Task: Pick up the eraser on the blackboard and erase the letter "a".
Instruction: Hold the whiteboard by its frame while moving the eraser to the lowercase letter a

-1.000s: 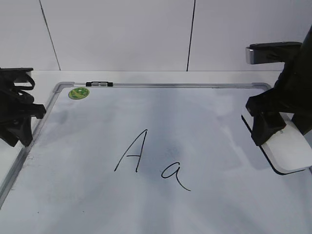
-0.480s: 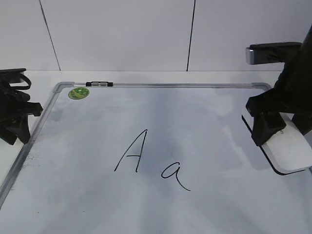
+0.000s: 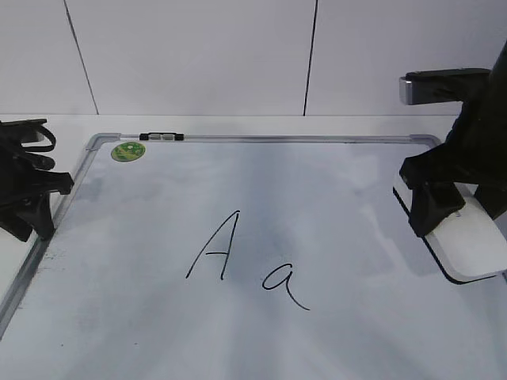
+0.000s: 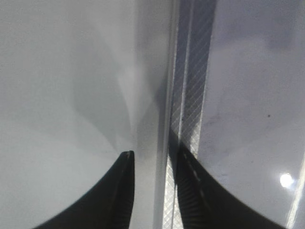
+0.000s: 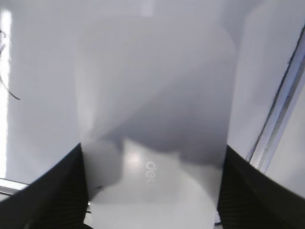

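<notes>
The white eraser (image 3: 469,244) lies on the blackboard (image 3: 317,198) near its right edge. My right gripper (image 3: 434,218) is down over the eraser's middle. In the right wrist view both black fingers of my right gripper (image 5: 152,160) press against the long sides of the eraser (image 5: 152,95), which carries a small grey mark. The small letter "a" (image 3: 283,282) sits in the lower middle of the board, right of a taller capital "A" (image 3: 214,247). My left gripper (image 3: 28,207) hovers at the board's left frame (image 4: 190,95). Its fingers (image 4: 152,155) are slightly apart and hold nothing.
A round green sticker (image 3: 127,151) sits at the board's top left corner. A small black and white clip (image 3: 161,136) sits on the top frame. White table shows beyond the frame on the left (image 4: 57,95). A white panelled wall stands behind.
My left gripper shifted slightly away and back along the board's left edge. My right gripper and the eraser have not moved.
</notes>
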Robot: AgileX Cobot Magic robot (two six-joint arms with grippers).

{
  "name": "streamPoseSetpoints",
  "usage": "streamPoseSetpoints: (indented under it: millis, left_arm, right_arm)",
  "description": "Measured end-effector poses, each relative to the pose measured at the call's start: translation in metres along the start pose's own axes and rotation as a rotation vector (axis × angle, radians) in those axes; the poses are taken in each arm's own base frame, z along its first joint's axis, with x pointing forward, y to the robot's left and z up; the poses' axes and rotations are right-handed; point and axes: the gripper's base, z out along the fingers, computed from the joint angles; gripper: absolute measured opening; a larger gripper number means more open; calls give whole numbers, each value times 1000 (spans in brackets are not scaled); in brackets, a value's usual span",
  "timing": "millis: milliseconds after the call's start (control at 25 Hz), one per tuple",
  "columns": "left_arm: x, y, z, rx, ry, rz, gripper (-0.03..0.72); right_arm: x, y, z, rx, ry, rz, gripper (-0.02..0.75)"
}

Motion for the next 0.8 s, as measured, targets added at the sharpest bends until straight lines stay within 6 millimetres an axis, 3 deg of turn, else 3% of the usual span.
streamPoseSetpoints:
  millis: [200,520,800]
  left_arm:
    - [0,0,0,0,0,2,217]
    - [-1,-1,1,8,2,11,22]
    - [-1,-1,2,8,5,17,15]
  right_arm:
    - [0,0,0,0,1,0,555]
    - [0,0,0,0,1,0,555]
    - [0,1,0,-8,1,-1,555]
